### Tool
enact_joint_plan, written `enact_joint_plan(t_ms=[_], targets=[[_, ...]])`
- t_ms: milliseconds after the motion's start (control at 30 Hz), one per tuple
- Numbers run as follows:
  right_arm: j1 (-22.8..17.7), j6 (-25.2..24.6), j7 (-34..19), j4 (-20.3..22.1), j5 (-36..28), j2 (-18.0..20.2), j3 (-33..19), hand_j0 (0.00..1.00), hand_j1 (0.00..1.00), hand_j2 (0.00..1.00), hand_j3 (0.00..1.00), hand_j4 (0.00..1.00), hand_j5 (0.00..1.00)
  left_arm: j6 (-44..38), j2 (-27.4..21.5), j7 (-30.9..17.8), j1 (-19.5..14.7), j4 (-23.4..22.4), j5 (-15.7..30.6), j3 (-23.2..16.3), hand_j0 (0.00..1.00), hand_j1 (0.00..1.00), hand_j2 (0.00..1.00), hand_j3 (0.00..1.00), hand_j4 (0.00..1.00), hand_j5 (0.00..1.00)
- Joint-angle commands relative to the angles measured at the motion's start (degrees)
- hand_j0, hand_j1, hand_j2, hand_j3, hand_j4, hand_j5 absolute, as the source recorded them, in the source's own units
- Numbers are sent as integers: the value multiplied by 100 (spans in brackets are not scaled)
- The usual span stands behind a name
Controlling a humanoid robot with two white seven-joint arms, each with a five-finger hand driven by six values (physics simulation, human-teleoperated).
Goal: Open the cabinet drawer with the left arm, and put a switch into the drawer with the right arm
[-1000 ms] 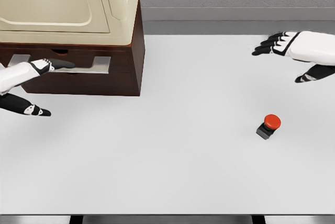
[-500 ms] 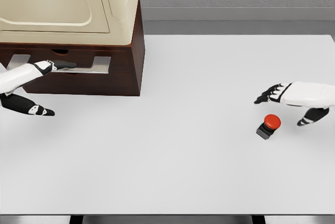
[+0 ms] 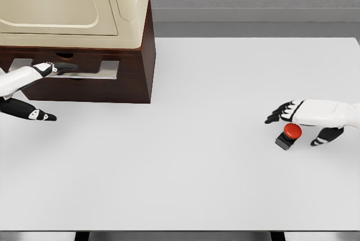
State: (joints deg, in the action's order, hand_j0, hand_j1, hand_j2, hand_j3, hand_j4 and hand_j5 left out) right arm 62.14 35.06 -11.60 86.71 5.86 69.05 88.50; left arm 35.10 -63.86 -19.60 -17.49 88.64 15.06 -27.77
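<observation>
The switch [image 3: 288, 135], a red button on a small black base, sits on the white table at the right. My right hand [image 3: 298, 123] hovers just over it, fingers spread to the left and thumb down on its right side, open around it without a grip. The dark wooden cabinet [image 3: 112, 77] stands at the back left with a cream appliance on top. Its drawer front [image 3: 84, 63] carries a flat metal handle [image 3: 98, 70]. My left hand [image 3: 42, 86] reaches in from the left, fingertips lying on the handle's middle, thumb hanging below, open.
The cream appliance [image 3: 73, 4] sits within the cabinet top. The white table [image 3: 185, 156] stretches wide between the cabinet and the switch. Its front edge runs along the bottom of the view.
My right hand has dropped from the far right rear of the table down and toward me, ending just above the switch. The left hand stays at the drawer handle with only a slight shift.
</observation>
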Motion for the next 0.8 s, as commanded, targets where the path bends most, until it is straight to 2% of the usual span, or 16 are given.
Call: enact_joint_plan(t_ms=[0, 200, 533, 567, 667, 767], targets=[[-9, -6, -1, 30, 21, -14, 10, 100, 100, 100, 100, 100, 100, -10, 32, -35, 0, -13, 41, 0, 100, 100, 100, 100, 100, 100], [-17, -6, -18, 39, 65, -50, 19, 100, 100, 100, 100, 100, 100, -10, 23, -211, 9, -5, 41, 0, 100, 100, 100, 100, 100, 100], [-17, -6, -97, 48, 91, -146, 10, 99, 99, 99, 99, 99, 99, -56, 32, -211, -35, -84, 41, 0, 100, 100, 100, 100, 100, 100], [-17, -6, -132, 39, 91, -155, 10, 95, 95, 95, 95, 95, 95, -56, 32, -211, -44, -136, 41, 0, 100, 100, 100, 100, 100, 100], [-9, -6, -132, -14, 179, -173, -25, 72, 72, 72, 72, 72, 72, -82, 41, -219, -44, -163, 41, -9, 100, 100, 100, 100, 100, 100], [-9, -6, -141, -93, 214, -199, -34, 63, 63, 63, 63, 63, 63, -82, 67, -281, -44, -216, 41, -70, 100, 100, 100, 100, 100, 100]])
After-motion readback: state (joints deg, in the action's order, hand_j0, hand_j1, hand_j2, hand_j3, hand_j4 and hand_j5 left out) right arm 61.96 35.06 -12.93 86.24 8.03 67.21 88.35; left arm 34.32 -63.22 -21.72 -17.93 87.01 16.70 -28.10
